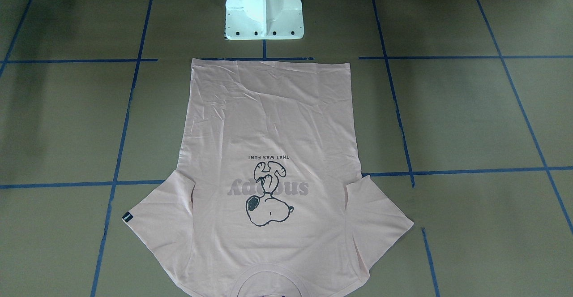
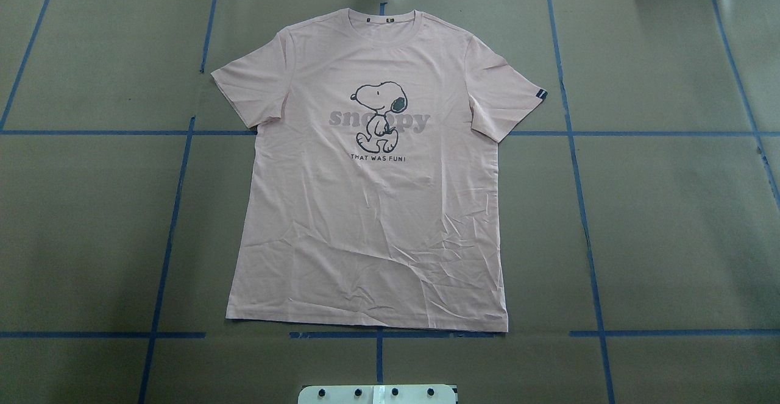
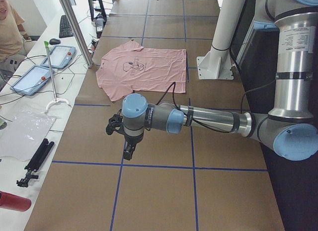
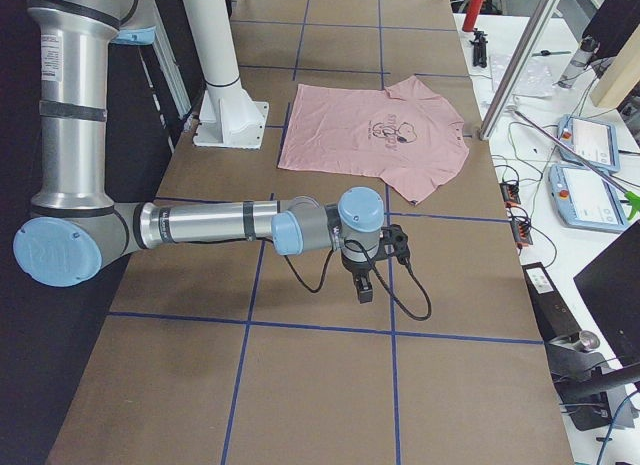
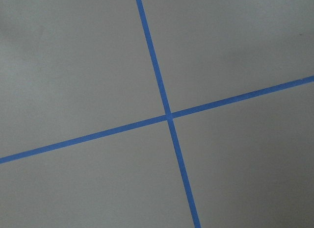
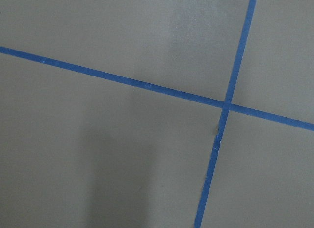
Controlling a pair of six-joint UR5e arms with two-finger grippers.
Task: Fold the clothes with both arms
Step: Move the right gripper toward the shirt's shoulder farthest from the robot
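T-shirt flat on table, front up, sleeves spread, collar at edge far from pedestal, hem nearest it. Wrinkled across lower half. Black tag on sleeve toward robot's right. Left arm stretched well above bare table, well apart from shirt; left gripper pointing down, holding nothing. Right arm likewise at opposite end; right gripper pointing down, also empty. Finger spacing of either: cannot tell from side views. Wrist views: only blue tape crossing on brown surface.
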